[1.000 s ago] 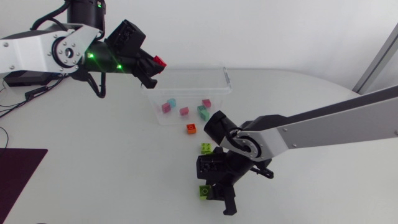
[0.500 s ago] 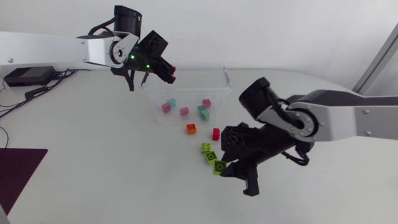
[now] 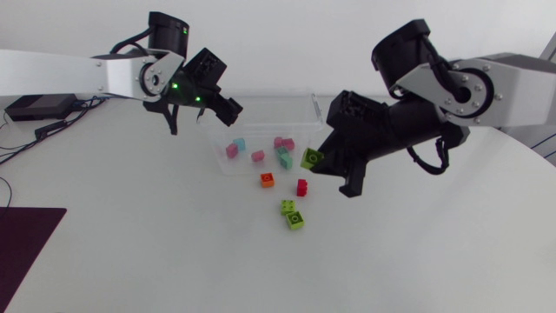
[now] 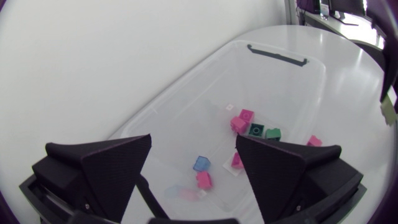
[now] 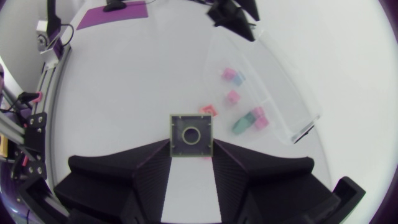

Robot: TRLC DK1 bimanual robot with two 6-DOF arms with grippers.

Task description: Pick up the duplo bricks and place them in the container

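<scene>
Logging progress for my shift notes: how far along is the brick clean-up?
Done: several bricks lie in the container, the left gripper open above it. In hand: the right gripper is shut on a green brick. Left on the table: an orange brick, a red brick and two green bricks.

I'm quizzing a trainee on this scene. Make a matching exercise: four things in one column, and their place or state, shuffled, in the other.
Things:
1. orange brick
2. blue brick
3. right gripper
4. left gripper

Place or state:
a. open, above the container
b. shut on a lime brick
c. on the table, outside the container
d. inside the container

Pairs: 1-c, 2-d, 3-b, 4-a
</scene>
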